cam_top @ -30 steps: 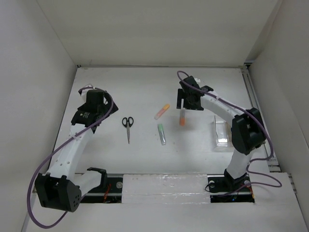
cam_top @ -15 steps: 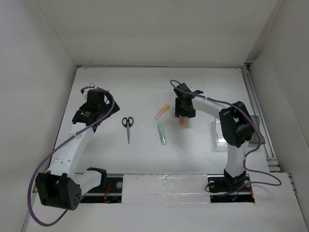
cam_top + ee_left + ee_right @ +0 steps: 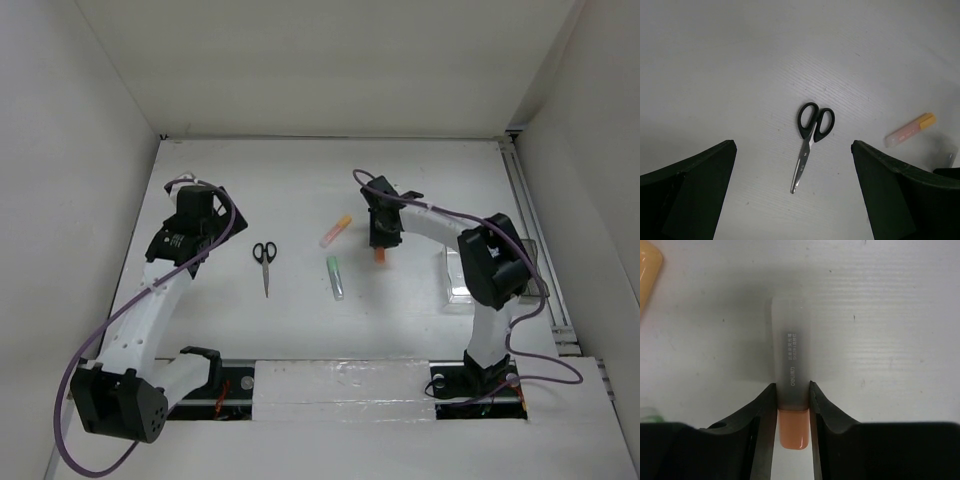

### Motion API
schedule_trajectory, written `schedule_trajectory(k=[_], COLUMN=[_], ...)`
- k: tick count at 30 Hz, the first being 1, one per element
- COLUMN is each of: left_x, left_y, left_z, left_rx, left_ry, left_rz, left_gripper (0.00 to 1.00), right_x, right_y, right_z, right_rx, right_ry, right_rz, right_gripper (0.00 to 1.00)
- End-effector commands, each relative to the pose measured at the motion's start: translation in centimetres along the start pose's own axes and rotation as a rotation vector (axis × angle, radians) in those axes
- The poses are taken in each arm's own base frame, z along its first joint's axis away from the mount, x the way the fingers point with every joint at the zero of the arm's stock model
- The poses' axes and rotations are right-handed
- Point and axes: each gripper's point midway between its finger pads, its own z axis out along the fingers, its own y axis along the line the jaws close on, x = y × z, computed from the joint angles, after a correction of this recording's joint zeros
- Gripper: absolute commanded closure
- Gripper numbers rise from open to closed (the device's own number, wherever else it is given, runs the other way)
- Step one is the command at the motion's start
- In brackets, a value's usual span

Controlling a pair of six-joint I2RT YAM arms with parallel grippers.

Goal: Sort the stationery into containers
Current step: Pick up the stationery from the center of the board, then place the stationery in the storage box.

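An orange marker (image 3: 791, 385) with a frosted cap lies on the white table, and my right gripper (image 3: 792, 390) is shut on it, both fingers pressing its sides. From above, that gripper (image 3: 380, 243) covers most of the orange marker (image 3: 379, 256). A pink-orange marker (image 3: 335, 231) and a pale green marker (image 3: 335, 276) lie just to its left. Black-handled scissors (image 3: 810, 145) lie closed on the table below my left gripper (image 3: 793, 150), which hangs wide open above them. The clear plastic box (image 3: 460, 278) stands at the right.
White walls close in the table on the left, back and right. The right arm's elbow (image 3: 497, 262) hangs over the clear box. The pink-orange marker (image 3: 910, 129) shows to the right of the scissors in the left wrist view.
My right gripper came down around the orange marker and closed from wide open onto its sides. The left arm shifted only slightly and stays open.
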Motion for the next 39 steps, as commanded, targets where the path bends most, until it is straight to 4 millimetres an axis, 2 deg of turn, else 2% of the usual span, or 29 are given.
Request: schedule_trajectory(k=[1,2,3,4,5,6,7,8,9,10,11,12,13,16,17,19,20,23,28,31,33,35,39], left_x=[-0.8,-0.7,-0.7,-0.4,-0.4,-0.3,-0.4,-0.4,-0.3,-0.3,-0.1,-0.1,0.1,0.1,0.1,0.1,0.6,0.5,0.7,0.5,0.4,0.4,0.4], left_y=[-0.4,-0.5,-0.5,-0.5,-1.0,-1.1,-1.3,-1.3,-1.5,-1.5,-1.6,-1.6,-1.8,-1.9,-1.9,-1.9,-1.9,-2.1,-2.4,-2.4,-2.5,-2.5,-2.5], left_z=[-0.6,-0.6,-0.6,-0.7,-0.7,-0.8,-0.8,-0.8,-0.8,-0.8,-0.6,-0.6,-0.7,-0.7,-0.7,-0.7,-0.6,-0.6,-0.7,-0.9,-1.2,-1.2,-1.2], left_rx=[0.03,0.038,0.038,0.046,0.068,0.077,0.091,0.091,0.099,0.099,0.102,0.102,0.113,0.121,0.121,0.121,0.123,0.136,0.154,0.159,0.164,0.164,0.164], left_ry=[-0.036,-0.031,-0.031,-0.025,-0.024,-0.018,-0.021,-0.021,-0.015,-0.015,-0.003,-0.003,0.005,0.01,0.011,0.011,0.023,0.021,0.033,0.025,0.018,0.018,0.018], left_rz=[0.002,0.003,0.003,0.003,0.001,0.013,0.011,0.011,0.012,0.012,0.014,0.014,0.014,0.014,0.014,0.014,0.016,0.015,0.025,0.023,0.022,0.022,0.022], left_gripper=[0.0,0.0,0.0,0.0,0.0,0.0,0.0,0.0,0.0,0.0,0.0,0.0,0.0,0.0,0.0,0.0,0.0,0.0,0.0,0.0,0.0,0.0,0.0], right_x=[-4.0,-4.7,-5.1,-5.9,-6.0,-6.3,-5.2,-5.5,-5.4,-4.7,-5.0,-4.7,-4.3,-3.6,-2.7,-2.3,-1.4,-0.3,2.3,2.9,3.2,2.8,3.7], right_y=[-1.1,-1.8,-4.5,-5.8,-7.1,-9.4,-10.6,-11.6,-12.7,-14.8,-15.9,-17.1,-19.4,-23.2,-25.4,-27.5,-29.1,-30.9,-30.8,-31.5,-31.6,-31.3,-33.0], right_z=[-5.6,-6.7,-6.7,-8.4,-9.0,-9.3,-9.2,-10.7,-11.1,-11.1,-12.4,-12.9,-13.4,-15.4,-15.6,-17.4,-18.1,-19.1,-16.6,-16.3,-16.3,-16.6,-17.8], right_rx=[-0.052,-0.07,-0.053,-0.067,-0.057,-0.025,-0.008,-0.013,0.006,0.049,0.059,0.083,0.128,0.179,0.216,0.25,0.307,0.395,0.315,0.329,0.328,0.3,0.41], right_ry=[-0.146,-0.161,-0.159,-0.198,-0.213,-0.23,-0.219,-0.258,-0.274,-0.271,-0.314,-0.323,-0.332,-0.389,-0.387,-0.437,-0.447,-0.469,-0.399,-0.404,-0.401,-0.42,-0.43], right_rz=[0.044,0.061,0.111,0.147,0.175,0.221,0.238,0.279,0.301,0.351,0.379,0.41,0.46,0.559,0.619,0.634,0.672,0.737,0.834,0.884,0.871,0.853,0.915], right_gripper=[1.0,1.0,1.0,1.0,1.0,1.0,1.0,1.0,1.0,1.0,1.0,1.0,1.0,1.0,1.0,1.0,1.0,1.0,1.0,1.0,1.0,1.0,1.0])
